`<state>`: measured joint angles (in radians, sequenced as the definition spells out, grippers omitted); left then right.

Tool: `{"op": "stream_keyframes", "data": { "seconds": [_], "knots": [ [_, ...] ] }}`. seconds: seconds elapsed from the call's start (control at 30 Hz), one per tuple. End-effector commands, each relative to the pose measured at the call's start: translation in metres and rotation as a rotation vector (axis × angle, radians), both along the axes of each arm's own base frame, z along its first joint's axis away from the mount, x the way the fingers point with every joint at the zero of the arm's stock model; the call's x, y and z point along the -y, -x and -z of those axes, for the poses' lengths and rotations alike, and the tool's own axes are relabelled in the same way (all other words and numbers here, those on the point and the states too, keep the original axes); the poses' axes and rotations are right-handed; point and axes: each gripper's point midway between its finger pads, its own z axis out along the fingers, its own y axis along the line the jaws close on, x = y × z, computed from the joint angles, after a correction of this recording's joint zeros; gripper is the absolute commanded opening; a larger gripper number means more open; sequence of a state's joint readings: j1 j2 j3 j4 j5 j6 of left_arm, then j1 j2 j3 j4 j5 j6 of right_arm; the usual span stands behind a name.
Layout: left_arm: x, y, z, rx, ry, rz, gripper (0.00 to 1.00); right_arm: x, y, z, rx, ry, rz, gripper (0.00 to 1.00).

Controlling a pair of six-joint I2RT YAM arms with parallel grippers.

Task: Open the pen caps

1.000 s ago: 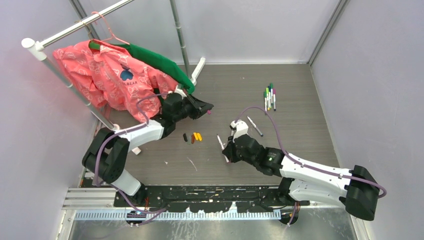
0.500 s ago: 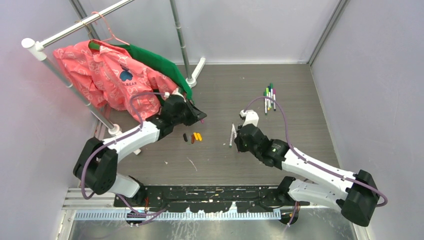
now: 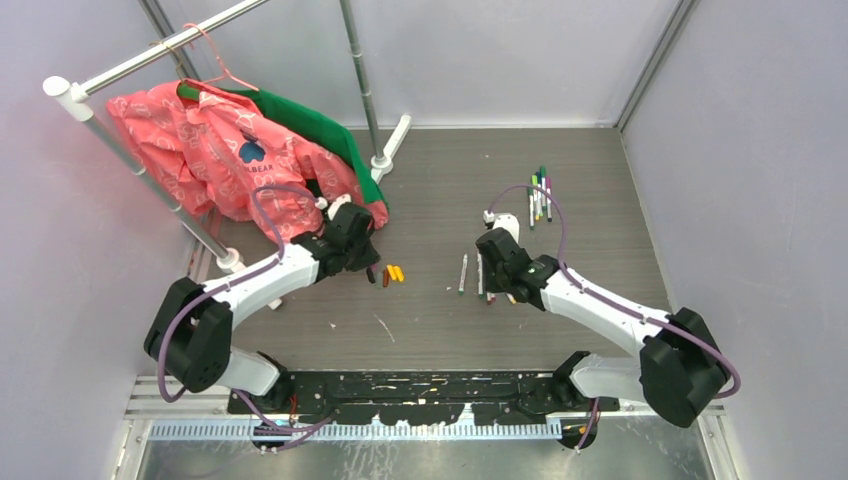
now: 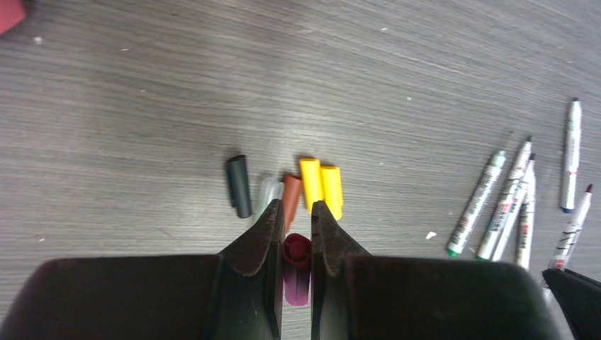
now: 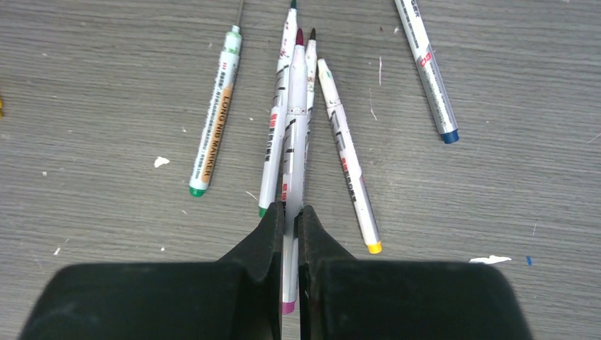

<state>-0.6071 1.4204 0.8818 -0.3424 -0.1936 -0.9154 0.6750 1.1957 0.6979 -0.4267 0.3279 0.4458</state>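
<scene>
My left gripper (image 4: 296,216) is shut on a purple pen cap (image 4: 296,263) and holds it just behind a row of loose caps on the table: a dark one (image 4: 239,185), a clear one (image 4: 268,194), an orange-brown one (image 4: 290,200) and two yellow ones (image 4: 321,185). In the top view this gripper (image 3: 372,260) is beside the caps (image 3: 393,273). My right gripper (image 5: 290,219) is shut on an uncapped white pen (image 5: 296,106) with a magenta end. It holds the pen low over several uncapped pens (image 5: 212,113). In the top view it (image 3: 492,280) is among them.
Several capped pens (image 3: 539,194) lie at the back right. A clothes rack (image 3: 150,55) with a pink garment (image 3: 215,150) and a green one stands at the back left, its white foot (image 3: 392,145) on the table. A blue-ended pen (image 5: 429,71) lies apart.
My left gripper has moved nearer and left with the purple cap, down to the row of caps. My right gripper has carried the white pen right to the group of uncapped pens.
</scene>
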Motion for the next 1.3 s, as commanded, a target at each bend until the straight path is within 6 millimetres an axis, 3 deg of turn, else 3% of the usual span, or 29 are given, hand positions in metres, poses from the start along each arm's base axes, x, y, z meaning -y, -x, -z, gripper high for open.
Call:
{"op": "stream_keyframes", "data": {
  "seconds": [0.0, 0.27, 0.77, 1.07, 1.27],
  "knots": [
    [-0.021, 0.003, 0.009, 0.001, -0.103, -0.027, 0.02, -0.007, -0.016, -0.012, 0.031, -0.019, 0.003, 0.01],
    [-0.024, 0.009, 0.034, -0.044, -0.122, -0.037, 0.06, -0.004, -0.02, 0.001, -0.028, 0.009, 0.036, 0.01],
    [-0.025, 0.011, 0.054, -0.079, -0.124, -0.053, 0.16, 0.0, -0.028, 0.026, -0.119, 0.022, 0.09, 0.01],
    [-0.026, 0.012, 0.057, -0.082, -0.11, -0.059, 0.23, 0.006, -0.031, 0.035, -0.155, 0.016, 0.123, 0.08],
    [-0.026, 0.013, 0.057, -0.082, -0.102, -0.066, 0.28, 0.005, -0.028, 0.044, -0.175, 0.017, 0.123, 0.19]
  ]
}}
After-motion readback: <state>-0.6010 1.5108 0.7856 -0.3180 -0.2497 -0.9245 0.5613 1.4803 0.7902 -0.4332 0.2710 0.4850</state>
